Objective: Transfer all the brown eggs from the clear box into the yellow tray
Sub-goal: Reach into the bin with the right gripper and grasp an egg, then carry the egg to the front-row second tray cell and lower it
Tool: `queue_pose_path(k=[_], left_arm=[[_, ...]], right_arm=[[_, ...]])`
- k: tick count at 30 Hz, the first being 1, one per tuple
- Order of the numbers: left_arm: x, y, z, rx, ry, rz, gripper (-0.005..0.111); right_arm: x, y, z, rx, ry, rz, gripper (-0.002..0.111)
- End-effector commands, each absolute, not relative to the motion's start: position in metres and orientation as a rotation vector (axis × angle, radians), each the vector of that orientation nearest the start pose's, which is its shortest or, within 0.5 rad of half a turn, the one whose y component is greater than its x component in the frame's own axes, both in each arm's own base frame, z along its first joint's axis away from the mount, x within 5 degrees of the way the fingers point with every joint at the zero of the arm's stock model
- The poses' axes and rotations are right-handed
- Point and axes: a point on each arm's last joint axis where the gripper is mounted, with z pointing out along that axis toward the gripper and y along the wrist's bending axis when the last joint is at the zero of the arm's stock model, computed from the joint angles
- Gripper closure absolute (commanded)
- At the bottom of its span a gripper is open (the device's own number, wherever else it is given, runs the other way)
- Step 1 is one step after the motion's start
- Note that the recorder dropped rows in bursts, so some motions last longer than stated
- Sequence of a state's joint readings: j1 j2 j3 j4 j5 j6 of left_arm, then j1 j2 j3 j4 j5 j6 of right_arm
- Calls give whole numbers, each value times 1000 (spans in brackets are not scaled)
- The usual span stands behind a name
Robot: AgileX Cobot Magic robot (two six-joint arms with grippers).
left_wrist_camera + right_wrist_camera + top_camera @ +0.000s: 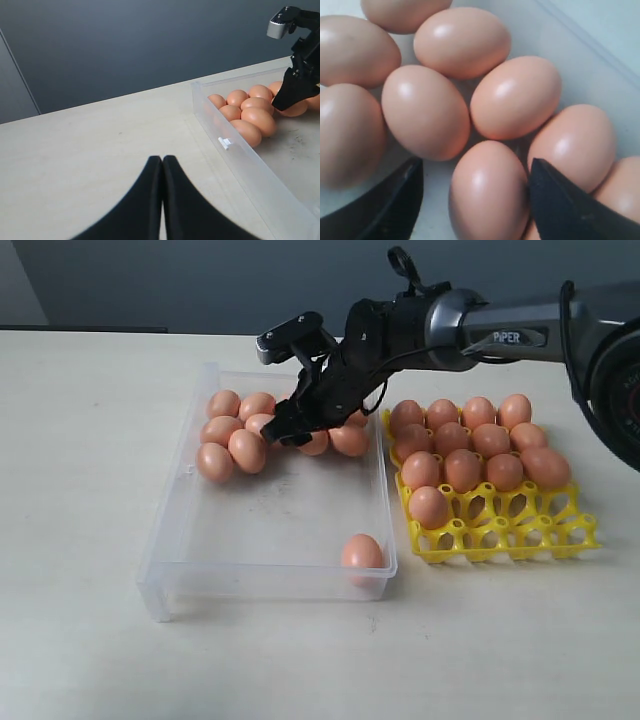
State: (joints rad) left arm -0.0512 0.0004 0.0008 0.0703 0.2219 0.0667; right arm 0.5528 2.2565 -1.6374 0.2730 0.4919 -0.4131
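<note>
Your yellow tray (pixel 520 536) holds about a dozen brown eggs (pixel 247 450); ten-odd wait in the clear box (pixel 165 530), right hand (pixel 288 432) open.

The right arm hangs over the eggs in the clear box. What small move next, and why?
Likely ease the open right gripper down and close on the egg between its fingers: the jaws straddle it but hold nothing, and more wait in the clear box.

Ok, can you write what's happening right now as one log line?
right claw: open, over brown eggs in clear box | left claw: shut, above table | yellow tray: part filled
</note>
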Motion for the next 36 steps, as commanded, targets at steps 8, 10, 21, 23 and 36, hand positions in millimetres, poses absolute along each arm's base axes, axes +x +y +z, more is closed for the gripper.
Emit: queue_pose_path(k=[8,10,21,23,36], left_arm=[[56,-2,194,145,1685,73,106],[56,-2,194,145,1685,73,106],[56,-2,194,145,1685,73,106],[56,-2,194,145,1685,73,106],[56,-2,194,145,1685,73,106]], right_arm=[[405,263,127,-969,2466,305,84],[405,263,133,-931,2470,319,101],[369,243,215,-605,2273,503,108],[349,224,216,-511,2231,467,108],[226,111,196,-81,2042,271,108]])
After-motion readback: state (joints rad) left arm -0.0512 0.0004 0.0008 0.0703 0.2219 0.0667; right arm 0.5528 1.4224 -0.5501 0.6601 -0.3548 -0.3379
